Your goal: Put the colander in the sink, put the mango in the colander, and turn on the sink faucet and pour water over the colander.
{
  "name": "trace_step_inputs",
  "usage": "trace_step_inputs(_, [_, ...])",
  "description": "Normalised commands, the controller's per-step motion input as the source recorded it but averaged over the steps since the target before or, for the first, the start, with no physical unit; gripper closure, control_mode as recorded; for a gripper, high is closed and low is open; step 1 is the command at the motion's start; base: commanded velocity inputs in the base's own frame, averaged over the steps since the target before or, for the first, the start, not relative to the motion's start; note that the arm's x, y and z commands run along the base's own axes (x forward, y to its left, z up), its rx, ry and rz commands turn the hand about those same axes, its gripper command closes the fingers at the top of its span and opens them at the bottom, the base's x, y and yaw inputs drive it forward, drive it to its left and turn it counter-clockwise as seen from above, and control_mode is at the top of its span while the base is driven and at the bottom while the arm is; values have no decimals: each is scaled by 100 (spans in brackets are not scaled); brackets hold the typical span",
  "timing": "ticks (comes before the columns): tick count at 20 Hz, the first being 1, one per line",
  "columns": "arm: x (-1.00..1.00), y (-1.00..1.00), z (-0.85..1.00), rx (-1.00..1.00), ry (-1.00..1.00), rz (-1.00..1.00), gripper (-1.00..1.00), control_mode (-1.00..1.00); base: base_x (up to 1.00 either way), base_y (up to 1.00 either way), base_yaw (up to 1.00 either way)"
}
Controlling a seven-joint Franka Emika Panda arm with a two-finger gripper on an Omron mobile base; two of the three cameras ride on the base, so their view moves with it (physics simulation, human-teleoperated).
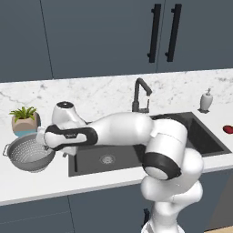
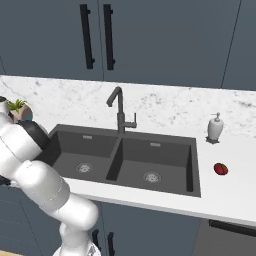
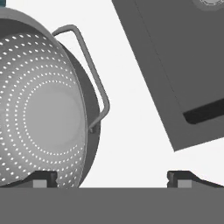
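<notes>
Colander [image 1: 29, 154] sits lower left on the table [image 1: 41, 182], left of the sink [image 1: 104, 159]; gripper [image 3: 111, 177] spread wide, straddling its rim, grasping nothing.

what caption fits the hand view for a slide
Open fingers straddle the colander's rim and handle beside the sink.

I see the colander [image 3: 39, 109] as perforated silver-grey metal with a soft satin sheen and a thin wire handle. The sink [image 2: 165, 165] looks matt dark grey and smooth, and the sink faucet [image 2: 119, 111] has the same dull dark finish. The desk [image 1: 27, 182] reads as plain, smooth white. The mango [image 2: 220, 169] looks smooth-skinned.
</notes>
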Motion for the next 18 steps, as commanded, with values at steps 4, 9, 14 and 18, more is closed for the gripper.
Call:
trace_step_inputs(4, [19, 10, -29, 0, 1, 0, -100, -100, 0, 0, 0])
trace_step_inputs(9, [35, 15, -13, 0, 0, 0, -100, -100, 0, 0, 0])
trace_step_inputs(14, [25, 14, -1, 0, 0, 0, -100, -100, 0, 0, 0])
trace_step_inputs(18, [15, 18, 0, 0, 0, 0, -100, -100, 0, 0, 0])
